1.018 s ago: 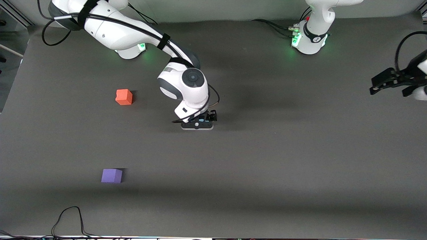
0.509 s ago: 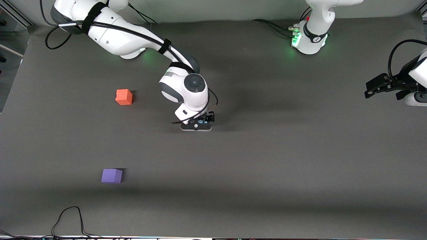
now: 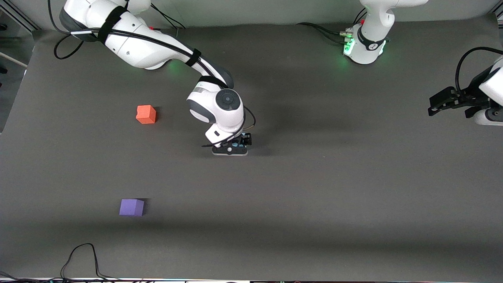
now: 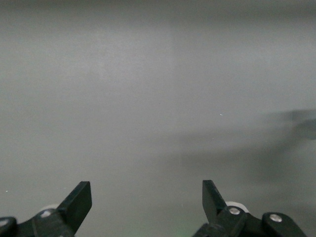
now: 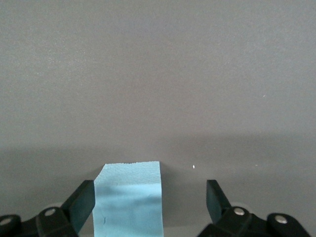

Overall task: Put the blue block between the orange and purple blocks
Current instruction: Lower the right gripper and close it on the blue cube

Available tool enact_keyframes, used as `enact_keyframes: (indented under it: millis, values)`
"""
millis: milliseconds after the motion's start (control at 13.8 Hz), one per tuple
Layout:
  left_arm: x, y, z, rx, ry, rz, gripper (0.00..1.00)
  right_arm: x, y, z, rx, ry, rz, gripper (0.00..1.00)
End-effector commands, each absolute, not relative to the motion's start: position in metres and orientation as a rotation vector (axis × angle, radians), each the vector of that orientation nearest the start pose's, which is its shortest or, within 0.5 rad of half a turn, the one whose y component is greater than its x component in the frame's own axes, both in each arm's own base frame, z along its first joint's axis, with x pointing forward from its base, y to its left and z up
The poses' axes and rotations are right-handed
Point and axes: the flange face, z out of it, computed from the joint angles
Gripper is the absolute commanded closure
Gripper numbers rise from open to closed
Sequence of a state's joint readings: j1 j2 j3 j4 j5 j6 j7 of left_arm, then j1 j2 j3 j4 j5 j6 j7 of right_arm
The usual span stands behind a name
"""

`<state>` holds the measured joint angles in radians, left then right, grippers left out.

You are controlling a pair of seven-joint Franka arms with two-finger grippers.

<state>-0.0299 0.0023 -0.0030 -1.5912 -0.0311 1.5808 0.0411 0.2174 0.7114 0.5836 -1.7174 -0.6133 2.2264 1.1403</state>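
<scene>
With its fingers spread wide, my right tool (image 3: 231, 148) sits low over the middle of the bench (image 3: 334, 188), straddling the blue block (image 5: 129, 197) without gripping it. From my right wrist camera the block rests on the bench between the fingers, hard against one of them with a clear gap to the other. That off-centre fit is my main worry: if I close from here, I judge the near finger will shove the cube sideways or twist it before the other finger arrives, leaving me a skewed corner grip that could slip on the soft foam. Pressing lower could also jam my fingertips into the bench. My left tool (image 3: 452, 101) waits unclenched and empty above the left arm's end of the bench. Toward the right arm's end lie the orange block (image 3: 146, 114) and, nearer the front camera, the purple block (image 3: 131, 207), well apart, with bare bench between them where the cube belongs. A crooked hold now would, I think, make me drop it askew there or bump one neighbour.
</scene>
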Motion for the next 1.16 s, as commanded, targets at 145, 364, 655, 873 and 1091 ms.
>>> enact_keyframes:
  millis: [145,364,655,873,1091]
  values:
    - [0.554,-0.019,0.606,-3.124,0.133,0.029,0.00,0.476,0.444,0.203,-3.179,0.085,-0.118,0.00]
    - [0.554,-0.018,0.601,-3.102,0.160,0.036,0.00,0.472,0.447,0.202,-3.168,0.102,-0.120,0.00]
    - [0.554,-0.019,0.601,-3.119,0.157,0.029,0.00,0.473,0.434,0.192,-3.209,0.018,-0.162,0.73]
    - [0.556,-0.019,0.602,-3.144,0.144,0.005,0.00,0.488,0.419,0.214,-3.248,-0.003,-0.197,0.74]
    - [0.555,-0.015,0.603,-3.156,0.134,0.002,0.00,0.507,0.394,0.259,-3.260,-0.012,-0.133,0.74]
